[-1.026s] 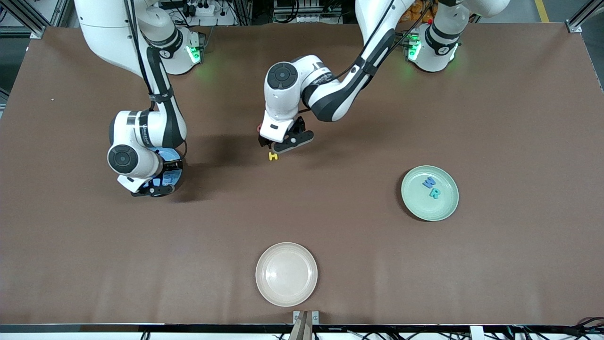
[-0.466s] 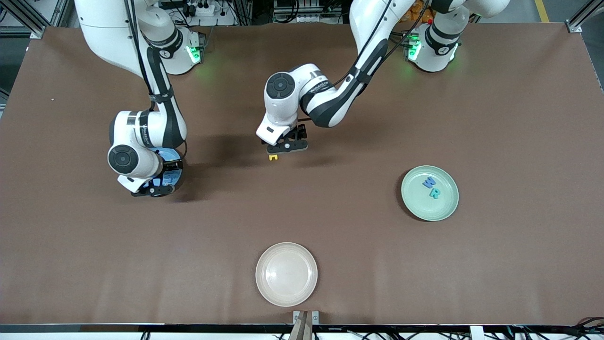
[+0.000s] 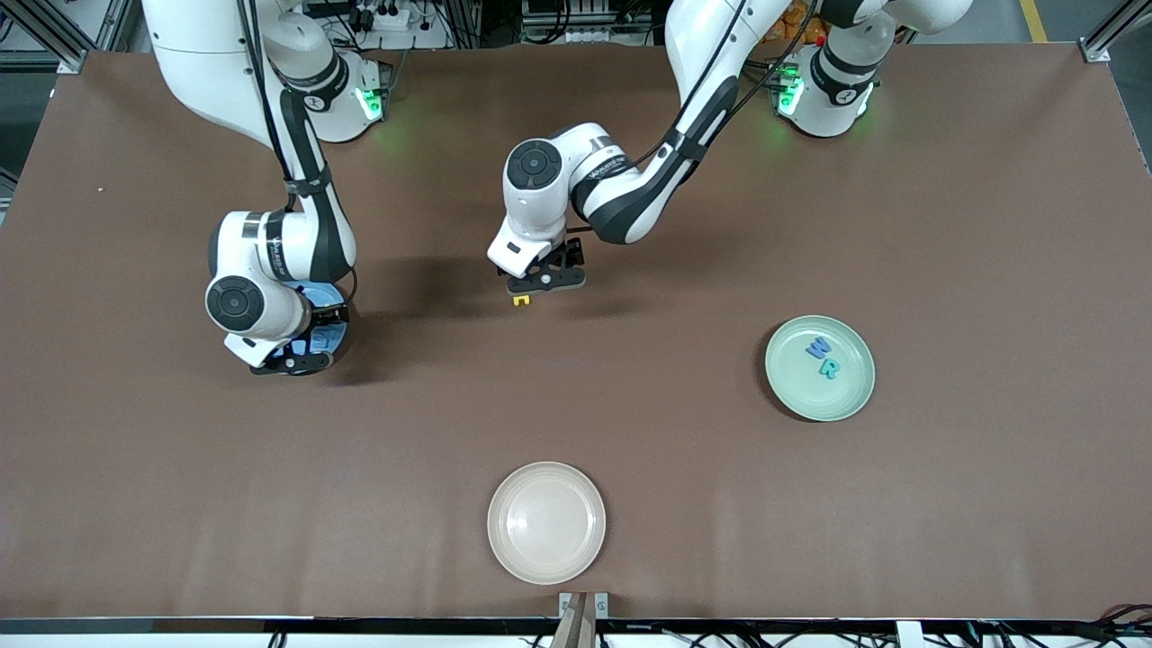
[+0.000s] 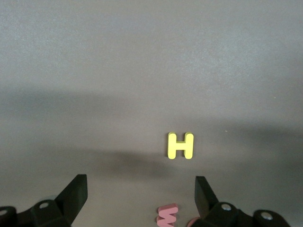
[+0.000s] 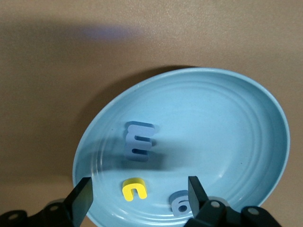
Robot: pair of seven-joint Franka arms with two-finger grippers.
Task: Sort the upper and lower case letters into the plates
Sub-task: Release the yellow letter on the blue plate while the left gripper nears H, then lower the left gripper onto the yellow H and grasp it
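Observation:
My left gripper [image 3: 543,281] [image 4: 140,189] hangs open low over the middle of the table. A yellow H [image 3: 520,300] [image 4: 180,145] lies flat just past its fingertips, not between them. A pink letter [image 4: 167,216] lies on the table under the hand. My right gripper [image 3: 301,355] [image 5: 139,189] is open and holds nothing over the blue plate [image 3: 324,292] [image 5: 227,123]. In that plate lie a blue m [image 5: 138,140], a yellow u [image 5: 134,188] and a blue g [image 5: 180,203]. The mint plate [image 3: 846,396] holds a blue W [image 3: 817,347] and a teal R [image 3: 829,367].
A cream plate [image 3: 546,522] with nothing in it sits near the table's front edge, in the middle. Both arms' shadows fall on the brown table [image 3: 990,270] around the hands.
The left gripper has come down and turned near the yellow H, which it now partly covers in the front view. The right arm has not moved.

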